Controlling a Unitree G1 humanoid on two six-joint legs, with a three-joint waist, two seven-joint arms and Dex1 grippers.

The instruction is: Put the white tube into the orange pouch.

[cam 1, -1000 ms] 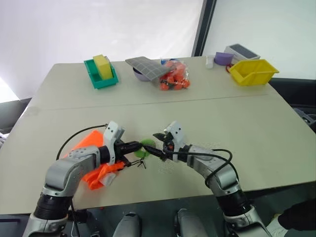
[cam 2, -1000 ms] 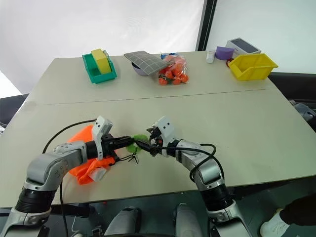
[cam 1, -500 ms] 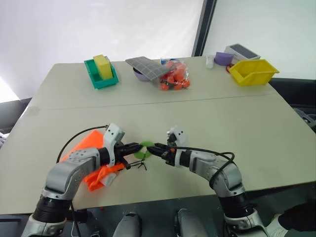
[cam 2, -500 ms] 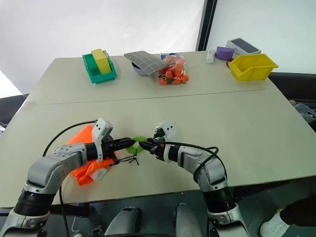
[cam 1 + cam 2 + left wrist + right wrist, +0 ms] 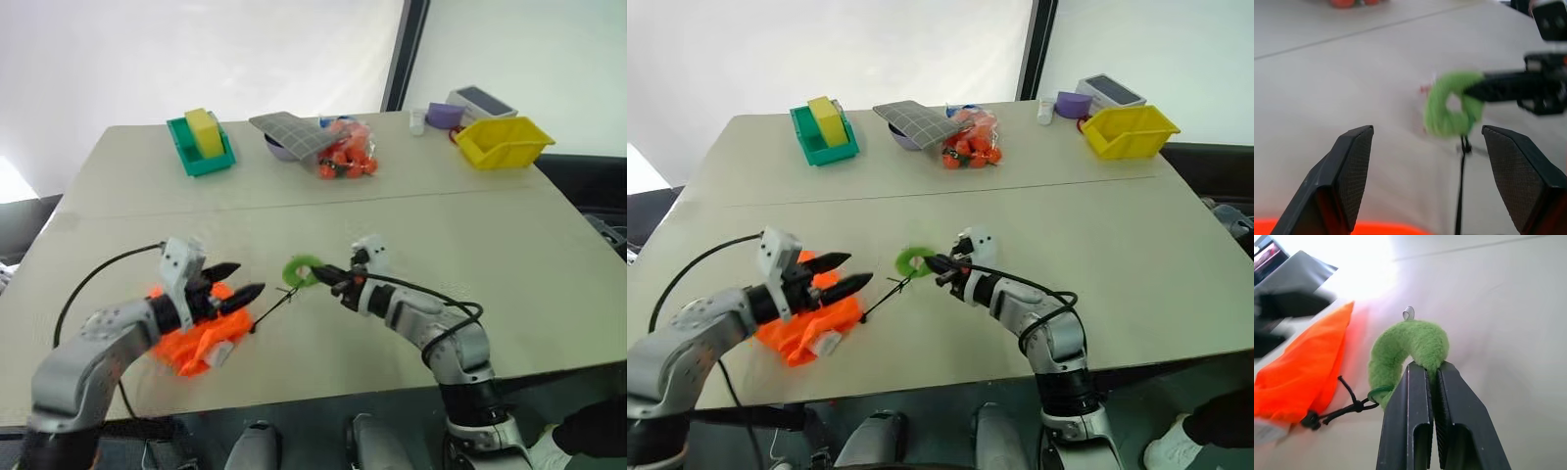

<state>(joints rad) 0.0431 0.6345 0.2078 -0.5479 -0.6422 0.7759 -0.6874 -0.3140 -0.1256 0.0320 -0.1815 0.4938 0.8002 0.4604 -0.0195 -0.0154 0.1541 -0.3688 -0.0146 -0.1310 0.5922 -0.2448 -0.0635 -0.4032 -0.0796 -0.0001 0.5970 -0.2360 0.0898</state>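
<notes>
Right gripper (image 5: 326,274) pinching green ring (image 5: 300,270), cord (image 5: 269,309) taut leftward to pouch (image 5: 201,333) under spread left gripper (image 5: 238,281); white tag (image 5: 218,355) poking from pouch's near edge, nearer left arm.

Neon-orange pouch (image 5: 196,333), fuzzy green ring (image 5: 300,271), dark cord (image 5: 269,311), beige table (image 5: 490,245).

Silver-grey metal arms at lower left and lower right of the frame, loose black cables looping along each, white camera blocks on the wrists, black ribbed collars, black textured fingers (image 5: 1354,169)
</notes>
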